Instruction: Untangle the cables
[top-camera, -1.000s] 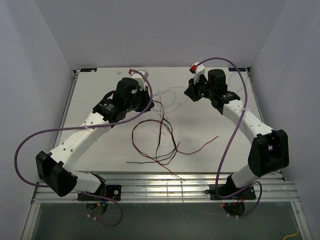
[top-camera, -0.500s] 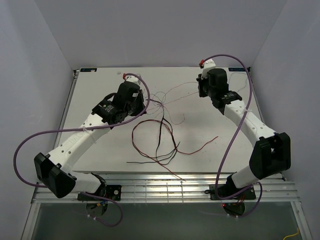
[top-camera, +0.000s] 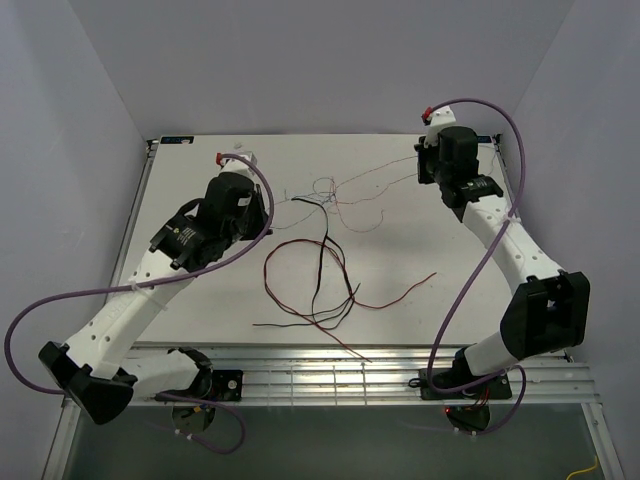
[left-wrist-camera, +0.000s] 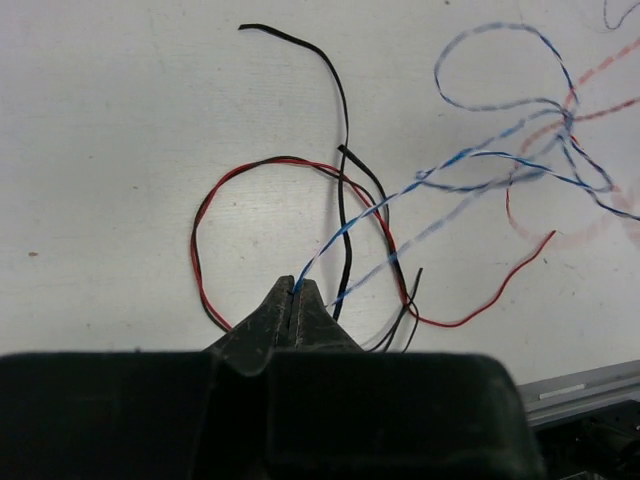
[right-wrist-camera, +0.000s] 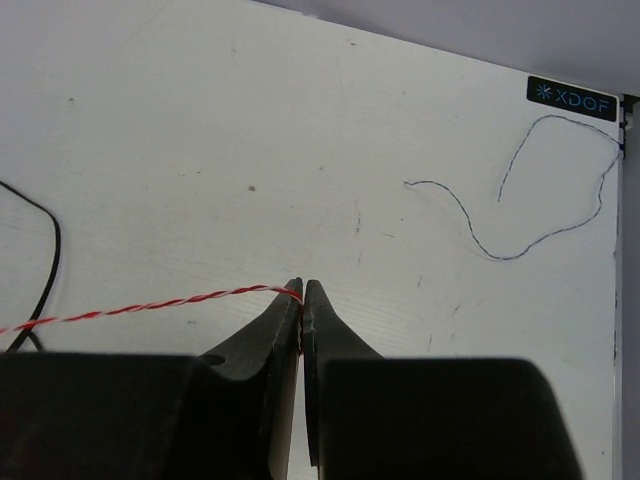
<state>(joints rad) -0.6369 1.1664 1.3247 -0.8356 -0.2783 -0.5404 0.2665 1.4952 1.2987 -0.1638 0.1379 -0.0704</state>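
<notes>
the white flat table (top-camera: 420, 240) bore the whole job, with the two arms spread wide over its far half. the thin curling cables (top-camera: 322, 262) lay across its middle: loose dark red and black loops nearer the bases, and a finer knot (top-camera: 325, 192) beyond them, strung between the arms. the left gripper (left-wrist-camera: 296, 288) was pinched fully closed on a blue-and-white twisted wire (left-wrist-camera: 380, 207). the right gripper (right-wrist-camera: 302, 292) was closed the same way on a red-and-white twisted wire (right-wrist-camera: 150, 304), which ran taut off to its left.

the biggest risk looked to be that knot. both held wires seemed to run into it, so a wider pull could cinch the crossing tight instead of freeing it. next, the blue-and-white strand crossed over a dark red wire loop (left-wrist-camera: 196, 240) and a black wire (left-wrist-camera: 343, 130), so dragging it could haul those along and bunch them up. smallest, each wire sat only at the very tips of the fingers. a sharp tug might slip it free, or strain so fine a strand until it snapped.
</notes>
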